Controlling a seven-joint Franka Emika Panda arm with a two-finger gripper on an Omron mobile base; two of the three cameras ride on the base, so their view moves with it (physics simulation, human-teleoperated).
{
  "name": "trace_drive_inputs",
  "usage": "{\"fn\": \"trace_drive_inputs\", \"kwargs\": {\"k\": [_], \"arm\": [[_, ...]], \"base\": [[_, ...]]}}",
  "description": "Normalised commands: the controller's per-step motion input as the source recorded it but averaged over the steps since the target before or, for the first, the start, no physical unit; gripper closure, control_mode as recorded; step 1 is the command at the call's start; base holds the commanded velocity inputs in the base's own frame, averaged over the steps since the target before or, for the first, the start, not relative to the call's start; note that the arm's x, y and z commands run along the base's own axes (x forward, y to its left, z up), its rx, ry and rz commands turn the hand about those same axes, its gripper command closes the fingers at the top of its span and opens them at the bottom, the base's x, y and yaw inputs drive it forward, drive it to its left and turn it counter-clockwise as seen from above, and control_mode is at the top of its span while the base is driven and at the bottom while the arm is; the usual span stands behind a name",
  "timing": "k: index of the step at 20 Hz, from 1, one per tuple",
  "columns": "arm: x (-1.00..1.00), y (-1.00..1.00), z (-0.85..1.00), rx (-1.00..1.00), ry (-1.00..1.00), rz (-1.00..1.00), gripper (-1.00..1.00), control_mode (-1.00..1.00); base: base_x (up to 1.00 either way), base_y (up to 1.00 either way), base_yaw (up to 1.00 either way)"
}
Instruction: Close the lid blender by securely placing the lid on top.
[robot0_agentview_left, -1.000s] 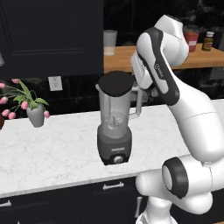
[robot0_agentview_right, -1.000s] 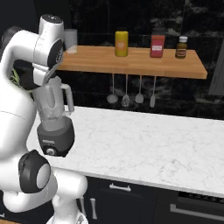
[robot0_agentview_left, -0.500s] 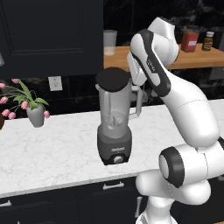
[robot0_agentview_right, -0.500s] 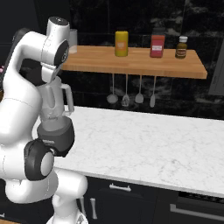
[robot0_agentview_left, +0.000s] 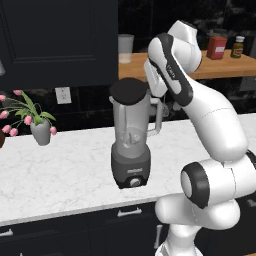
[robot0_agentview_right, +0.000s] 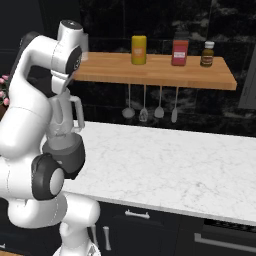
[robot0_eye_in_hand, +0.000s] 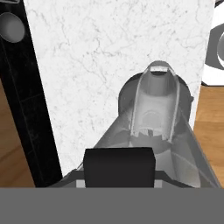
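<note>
The blender (robot0_agentview_left: 131, 145) stands on the white marble counter (robot0_agentview_left: 65, 170), a translucent grey jar on a dark base with a round knob. The black lid (robot0_agentview_left: 129, 91) lies across the jar's mouth, slightly tilted. My gripper (robot0_agentview_left: 146, 90) reaches in from the right at the lid's rim and is shut on it. In the hand view I look down the jar's side along its handle (robot0_eye_in_hand: 155, 100) to the base, with the lid's black edge (robot0_eye_in_hand: 119, 166) right in front. In the right base view my arm hides much of the blender (robot0_agentview_right: 67, 145).
A vase of pink flowers (robot0_agentview_left: 41, 131) stands at the counter's left. The wooden shelf (robot0_agentview_right: 150, 70) behind carries a clear tumbler (robot0_agentview_left: 126, 47), a yellow can (robot0_agentview_right: 138, 49), a red can (robot0_agentview_right: 179, 52) and a small bottle (robot0_agentview_right: 207, 54). Utensils (robot0_agentview_right: 145, 107) hang below it.
My upper arm and elbow have swung up and over toward the blender. The lid stays at the jar's mouth, and the blender has not moved.
</note>
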Motion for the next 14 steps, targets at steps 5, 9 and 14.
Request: {"fn": "trace_drive_inputs", "kwargs": {"k": [5, 9, 14], "arm": [[0.00, 0.00, -0.12, 0.00, 0.00, 0.07, 1.00, -1.00], [-0.01, -0.06, -0.12, 0.00, 0.02, 0.08, 1.00, -1.00], [0.00, 0.00, -0.14, -0.02, 0.11, 0.02, 1.00, -1.00]], "base": [[0.00, 0.00, 0.00], [0.00, 0.00, 0.00], [0.00, 0.00, 0.00]]}}
